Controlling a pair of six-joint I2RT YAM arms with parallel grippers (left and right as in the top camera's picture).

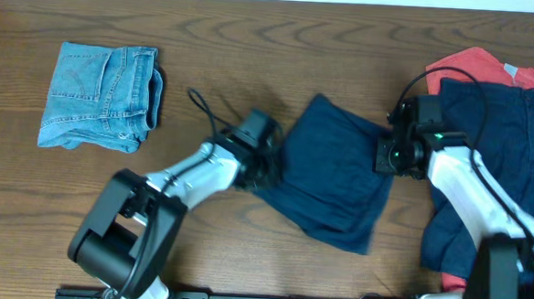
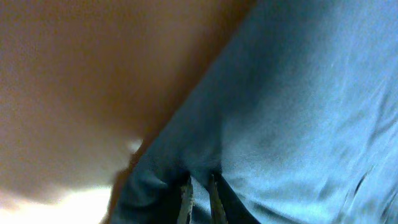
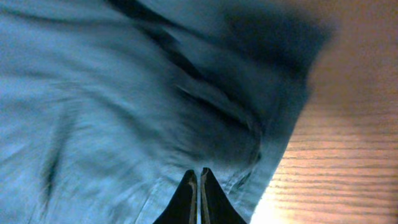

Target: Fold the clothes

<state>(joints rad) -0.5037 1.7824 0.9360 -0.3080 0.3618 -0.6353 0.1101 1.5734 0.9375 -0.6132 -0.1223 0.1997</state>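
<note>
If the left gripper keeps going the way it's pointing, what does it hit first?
The navy garment. The left gripper already has its fingers at the cloth's left edge, so pushing on likely just drives deeper into that fabric; the depth beyond it is unclear.

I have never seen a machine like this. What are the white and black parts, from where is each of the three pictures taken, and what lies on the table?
The white and black parts are two robot arms at a wooden table. Each arm ends in a two-finger tool. One picture looks down from a fixed camera above the table. The other two come from small cameras on the wrists, so they look very close and blurred.

In the middle lies a dark blue garment. The left tool is at its left edge and the right tool at its right edge. In both wrist views the fingers are nearly together; the left tool seems to pinch the cloth, but the right one is closed above it.

At the far left lie folded light blue jeans. At the right is a pile of clothes, dark blue over red, not yet folded.
</note>
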